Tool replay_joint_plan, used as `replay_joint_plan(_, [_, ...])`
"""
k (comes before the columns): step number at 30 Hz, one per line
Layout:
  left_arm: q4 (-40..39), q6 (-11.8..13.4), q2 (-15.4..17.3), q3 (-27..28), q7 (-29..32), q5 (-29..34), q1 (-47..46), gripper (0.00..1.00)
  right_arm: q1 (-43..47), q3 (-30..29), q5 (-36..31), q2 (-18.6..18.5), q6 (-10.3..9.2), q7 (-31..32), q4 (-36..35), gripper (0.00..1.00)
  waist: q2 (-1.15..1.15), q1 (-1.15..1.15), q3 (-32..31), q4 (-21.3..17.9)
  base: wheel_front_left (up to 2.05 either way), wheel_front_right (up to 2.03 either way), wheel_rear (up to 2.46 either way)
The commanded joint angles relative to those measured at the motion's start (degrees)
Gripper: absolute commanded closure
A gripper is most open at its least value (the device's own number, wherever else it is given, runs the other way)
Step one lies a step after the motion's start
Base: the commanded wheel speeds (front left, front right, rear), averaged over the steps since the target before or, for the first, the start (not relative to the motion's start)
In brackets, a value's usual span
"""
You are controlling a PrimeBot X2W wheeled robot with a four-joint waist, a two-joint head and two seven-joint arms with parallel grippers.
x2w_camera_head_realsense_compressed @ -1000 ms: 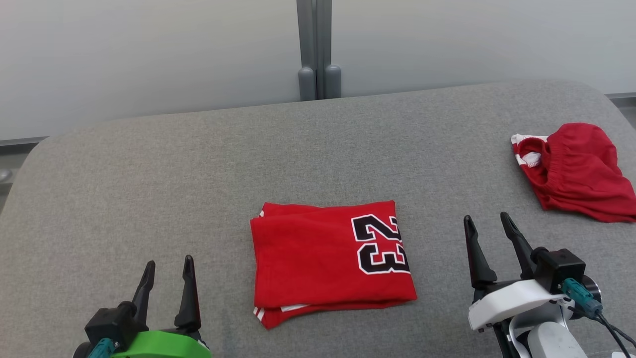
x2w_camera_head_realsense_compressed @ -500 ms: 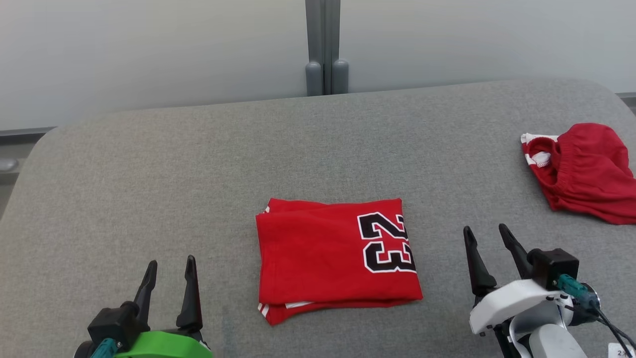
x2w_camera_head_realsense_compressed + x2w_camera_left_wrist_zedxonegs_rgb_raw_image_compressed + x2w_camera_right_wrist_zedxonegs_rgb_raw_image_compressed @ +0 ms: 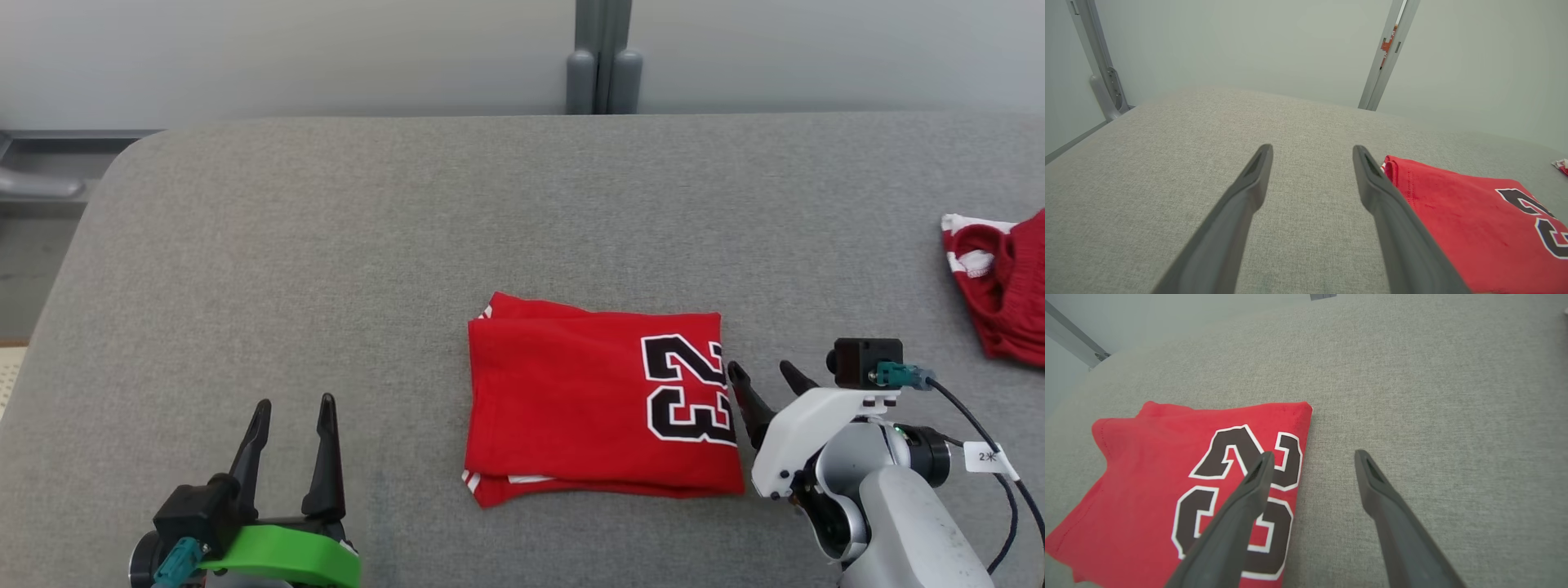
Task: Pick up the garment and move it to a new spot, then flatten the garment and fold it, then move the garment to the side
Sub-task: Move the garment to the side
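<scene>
Right gripper point(image 3: 759, 371) has moved in on the garment point(image 3: 571, 400) since a second ago. Head camera also panned, so the scene shift isn't the cloth moving. Garment lies folded, number side up, mid-pad point(image 3: 326, 245). Right jaws are spread and empty; in the wrist view one finger point(image 3: 1241, 506) overlaps the "23", the other is over bare pad. Left gripper point(image 3: 295, 402) is spread, empty, well apart from the garment. Red cloth point(image 3: 1008, 286) sits at far right.

Right tool point(image 3: 760, 369) closer to garment point(image 3: 571, 400)
</scene>
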Motion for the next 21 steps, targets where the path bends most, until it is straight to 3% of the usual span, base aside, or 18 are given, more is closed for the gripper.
replay_joint_plan(1, [-0.10, -0.21, -0.19, 0.02, -0.02, 0.67, -1.12, 0.00, -1.26, -0.23, 0.67, -0.10, -0.01, 1.17, 1.16, 0.00, 0.00, 0.00, 2.24, 2.86, 0.00, 0.00, 0.00])
replay_joint_plan(11, [0.09, -0.60, -0.95, 0.27, -0.02, 1.11, -0.83, 0.00, -2.52, 2.04, 3.56, 0.17, 0.01, 6.68, 8.58, 0.00, 0.00, 0.00, 3.48, 6.13, 0.00, 0.00, 0.00])
replay_joint_plan(12, [0.12, -0.58, -0.97, 0.44, -0.02, 1.14, -0.69, 0.00, -2.53, 2.47, 3.76, 0.21, 0.02, 6.79, 8.93, 0.40, 0.00, 0.00, 3.37, 6.07, 0.00, 0.00, 0.00])
replay_joint_plan(14, [0.11, -0.64, -0.99, 0.63, -0.02, 1.45, -0.32, 0.00, -2.78, 3.30, 4.20, 0.27, 0.01, 6.20, 9.37, 0.91, 0.00, 0.00, 3.01, 5.47, 0.00, 0.00, 0.00])
replay_joint_plan(15, [0.13, -0.71, -1.00, 0.62, -0.02, 1.46, -0.22, 0.00, -2.94, 3.34, 4.10, 0.20, 0.01, 5.74, 9.41, 1.00, 0.00, 0.00, 2.88, 5.11, 0.00, 0.00, 0.00])
replay_joint_plan(21, [-0.47, -0.93, -0.62, 0.99, -0.02, 1.99, 0.29, 0.00, -5.15, 2.39, 2.26, -0.24, -0.07, 2.09, 8.48, 1.00, 0.00, 0.00, 2.52, 0.08, 0.00, 0.00, 0.00])
